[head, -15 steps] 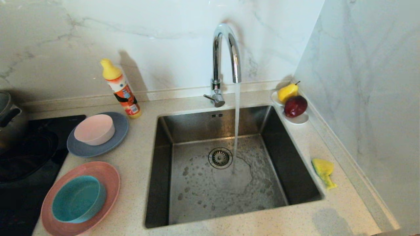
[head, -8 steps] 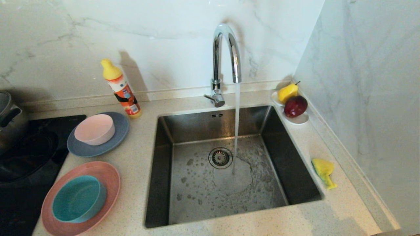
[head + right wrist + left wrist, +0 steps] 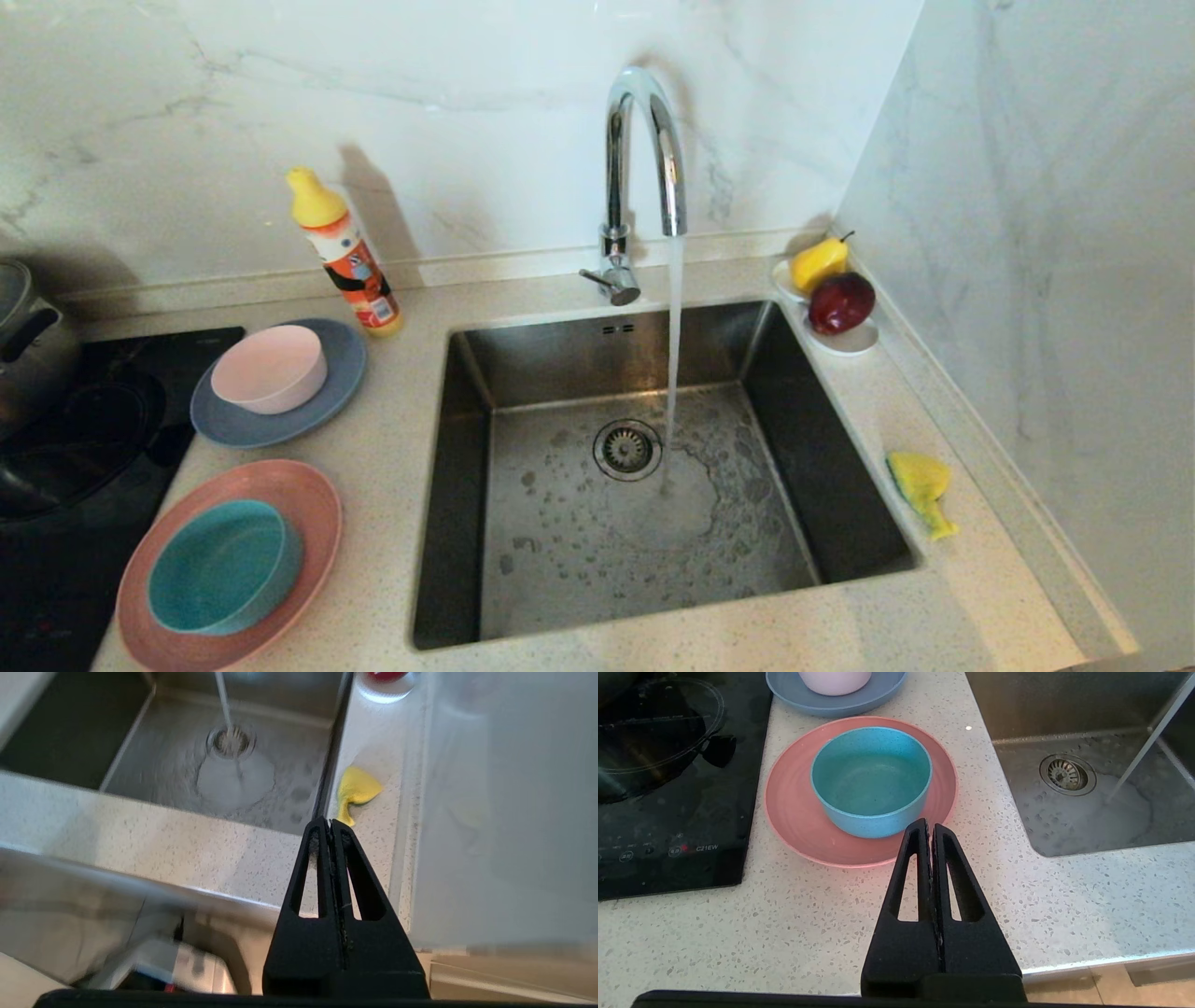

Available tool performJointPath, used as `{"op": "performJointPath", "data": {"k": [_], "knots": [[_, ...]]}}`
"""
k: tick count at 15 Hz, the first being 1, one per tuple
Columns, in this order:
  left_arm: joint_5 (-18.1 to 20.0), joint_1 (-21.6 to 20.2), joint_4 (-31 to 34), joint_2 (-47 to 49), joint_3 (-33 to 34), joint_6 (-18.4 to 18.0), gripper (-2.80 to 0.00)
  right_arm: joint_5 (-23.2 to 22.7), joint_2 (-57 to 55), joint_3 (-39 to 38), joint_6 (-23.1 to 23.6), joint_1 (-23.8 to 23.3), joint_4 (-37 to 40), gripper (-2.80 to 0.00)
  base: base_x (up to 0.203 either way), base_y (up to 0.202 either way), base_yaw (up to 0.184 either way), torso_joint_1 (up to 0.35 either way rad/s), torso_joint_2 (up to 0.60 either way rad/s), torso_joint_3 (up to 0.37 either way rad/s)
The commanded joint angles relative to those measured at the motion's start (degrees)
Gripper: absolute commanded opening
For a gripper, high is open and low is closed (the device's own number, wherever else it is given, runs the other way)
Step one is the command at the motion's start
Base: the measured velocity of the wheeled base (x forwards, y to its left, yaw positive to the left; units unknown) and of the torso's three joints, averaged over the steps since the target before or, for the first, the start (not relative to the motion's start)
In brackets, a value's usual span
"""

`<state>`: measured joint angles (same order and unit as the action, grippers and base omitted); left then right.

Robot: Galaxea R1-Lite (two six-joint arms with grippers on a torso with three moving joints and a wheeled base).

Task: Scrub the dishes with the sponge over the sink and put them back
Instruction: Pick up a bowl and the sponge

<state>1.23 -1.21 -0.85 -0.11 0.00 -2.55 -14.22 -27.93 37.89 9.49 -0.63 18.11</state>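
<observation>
water runs from the shiny tap [image 3: 644, 149] into the big steel sink [image 3: 644, 485] and lands just beside the round drain [image 3: 626, 449], making a foamy wet patch on the sink floor. to the left of the sink, on the speckled counter [image 3: 392, 485], sit 2 stacks of dishes. the teal bowl [image 3: 224, 566] sits upright inside the pink plate [image 3: 308, 509], close to the front edge. behind them, the pale pink bowl [image 3: 269, 368] sits on the grey-blue plate [image 3: 341, 373]. a soap bottle [image 3: 344, 253] with a yellow cap leans by the wall behind the plates. a black cooktop [image 3: 56, 560] is at the far left, with a steel pot [image 3: 23, 331] on it. the yellow sponge [image 3: 920, 487] lies bent on the narrow strip of counter to the right of the sink, near the side wall. in the far right corner a small white dish [image 3: 854, 338] holds a yellow pear [image 3: 818, 262] and a red apple [image 3: 840, 301]. neither arm shows from above. the left gripper [image 3: 928, 827] hangs above the counter near the front edge, pointing at the teal bowl, its 2 jaws pressed together with nothing in them. the right gripper [image 3: 328, 823] is out over the front edge of the counter, pointing toward the sponge, its jaws pressed together too and holding nothing.
</observation>
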Motion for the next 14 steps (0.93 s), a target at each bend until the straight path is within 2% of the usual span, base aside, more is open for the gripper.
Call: {"op": "performJointPath", "data": {"k": [1, 4, 8, 12, 14], "knots": [[0.0, 0.0, 0.0, 0.2, 0.7, 0.0, -2.80, -0.4, -12.9, 3.7, 0.7, 0.6, 0.2, -2.80, 0.000, 0.000, 0.000, 0.000, 0.00, 0.000], [0.0, 0.0, 0.0, 0.2, 0.7, 0.0, -2.80, 1.4, -22.9, 5.5, 1.2, 3.7, 0.0, -2.80, 0.000, 0.000, 0.000, 0.000, 0.00, 0.000], [0.0, 0.0, 0.0, 0.2, 0.7, 0.0, -2.80, 9.9, -34.6, 5.5, -0.5, 10.2, -2.4, -2.80, 0.000, 0.000, 0.000, 0.000, 0.00, 0.000], [0.0, 0.0, 0.0, 0.2, 0.7, 0.0, -2.80, 14.6, -42.3, 4.2, -4.2, 11.4, -5.2, -2.80, 0.000, 0.000, 0.000, 0.000, 0.00, 0.000], [0.0, 0.0, 0.0, 0.2, 0.7, 0.0, -2.80, 16.7, -46.3, -0.2, -4.9, 11.4, -11.2, -2.80, 0.000, 0.000, 0.000, 0.000, 0.00, 0.000]]}}
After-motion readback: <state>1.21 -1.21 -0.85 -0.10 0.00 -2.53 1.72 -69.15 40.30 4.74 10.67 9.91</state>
